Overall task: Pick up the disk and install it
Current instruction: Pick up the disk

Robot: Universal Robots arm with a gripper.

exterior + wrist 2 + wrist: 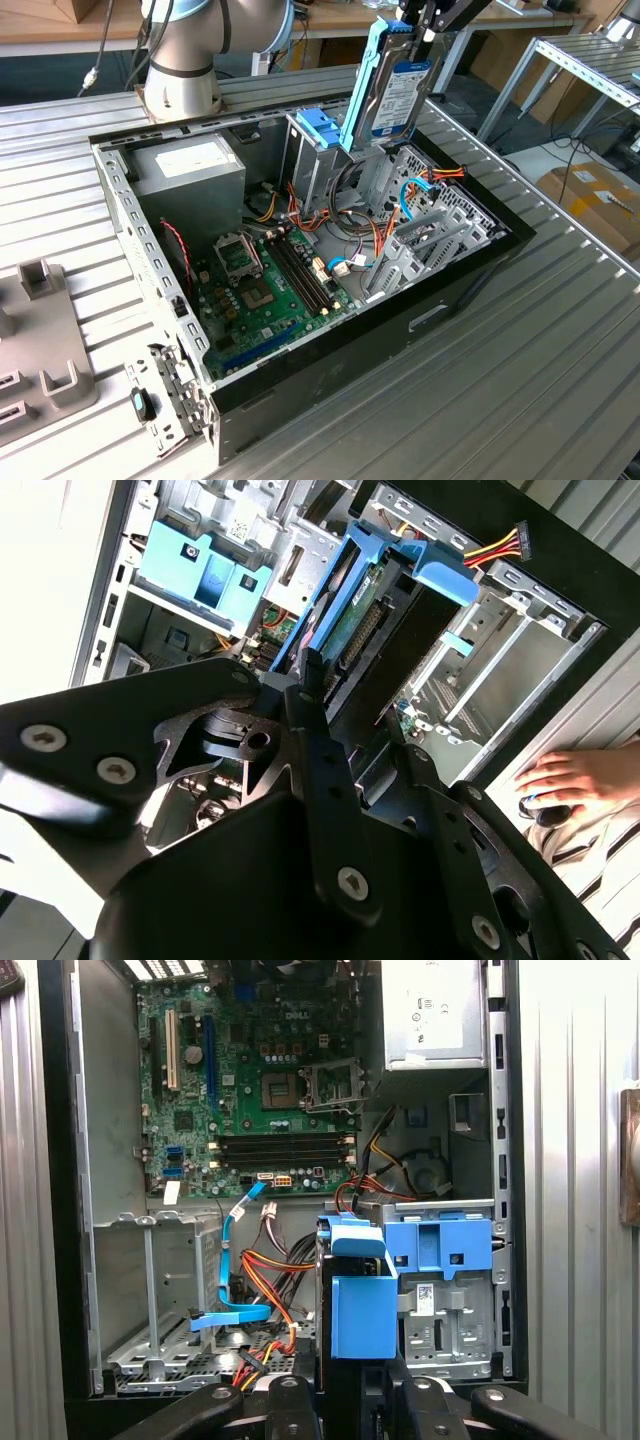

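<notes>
Above the metal desk, at the upper middle of the exterior view, the gripper is clamped on the disk, holding it upright. Its lower end hangs just beside the blue latch in the open computer case.

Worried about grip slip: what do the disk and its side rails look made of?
The disk: seemingly silver-grey metal at its edges, faced with a white label, likely matte paper. Its rails: probably blue plastic, given the even colour and moulded shape.
</notes>
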